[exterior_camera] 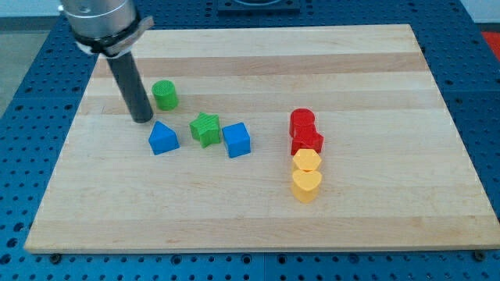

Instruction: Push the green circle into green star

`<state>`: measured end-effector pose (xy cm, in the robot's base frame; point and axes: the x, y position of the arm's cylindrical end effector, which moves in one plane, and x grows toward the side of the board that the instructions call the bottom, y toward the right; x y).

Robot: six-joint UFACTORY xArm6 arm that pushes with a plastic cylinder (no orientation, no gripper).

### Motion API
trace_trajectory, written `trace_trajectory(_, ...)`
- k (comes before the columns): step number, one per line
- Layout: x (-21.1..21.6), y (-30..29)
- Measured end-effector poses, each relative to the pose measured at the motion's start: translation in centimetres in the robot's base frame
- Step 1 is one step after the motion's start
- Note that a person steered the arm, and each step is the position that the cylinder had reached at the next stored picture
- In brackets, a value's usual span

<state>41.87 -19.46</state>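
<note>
1. Nearest the view's bottom lies the yellow heart block (pixel 306 186), touching a yellow hexagon block (pixel 307 161) just above it; above those sit two red blocks, the lower red block (pixel 308 142) and the upper red block (pixel 302 122), all four forming one touching column well to the right of the green star (pixel 205 128).
2. Taking the green star as the landmark: the green circle (pixel 165 94) stands up and to the left of it, near but apart, with bare wood between them.
3. My tip (pixel 142 119) rests on the wooden board (pixel 375 226) left of the green star and just below-left of the green circle, close beside the circle without clearly touching it.
4. I carry no jaws, only the dark rod, so nothing is gripped; the rod rises from the tip toward the view's top left.
5. A blue triangular block (pixel 163 138) sits just left and slightly below the star, right under my tip, near both.
6. A blue cube (pixel 236 140) sits just right of the star, nearly touching it.
7. Above the star the board is open up to its top edge; below the star it is bare down to the bottom edge.
8. Left of the circle, the board's left edge is near.
</note>
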Motion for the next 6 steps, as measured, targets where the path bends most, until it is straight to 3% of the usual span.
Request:
trace_trajectory(2,3.8,5.3)
trace_trajectory(4,3.6,7.0)
trace_trajectory(6,1.9,-3.0)
